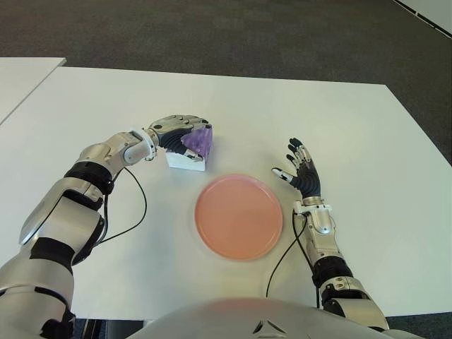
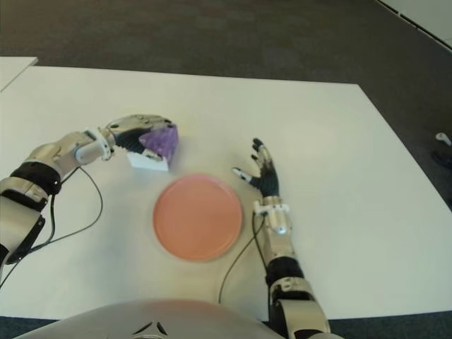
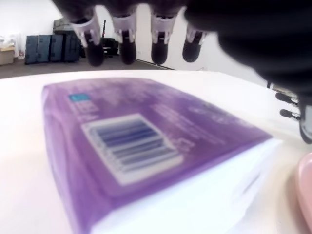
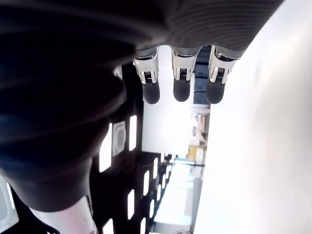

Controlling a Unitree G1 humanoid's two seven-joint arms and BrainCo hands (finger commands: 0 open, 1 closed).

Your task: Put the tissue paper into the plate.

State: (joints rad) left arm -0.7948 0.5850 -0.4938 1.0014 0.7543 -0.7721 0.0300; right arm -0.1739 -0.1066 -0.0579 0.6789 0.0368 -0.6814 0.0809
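Your left hand (image 1: pixel 185 133) cups the boxy purple-and-white tissue paper pack (image 1: pixel 192 150), tilted on the smooth white counter (image 1: pixel 353 127) beside the round plate (image 1: pixel 239 216). Right hand (image 1: pixel 302 174) spread, empty.

One tissue pack (image 1: pixel 192 149), purple-white. One pink plate (image 1: pixel 239 217). One white table (image 1: pixel 367 141). Two robot hands: left hand (image 1: pixel 178 132), right hand (image 1: pixel 302 174).

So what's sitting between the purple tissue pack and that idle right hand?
Only bare white table; the pink plate lies nearer the robot, below that stretch between tissue pack and right hand, per the left eye view.
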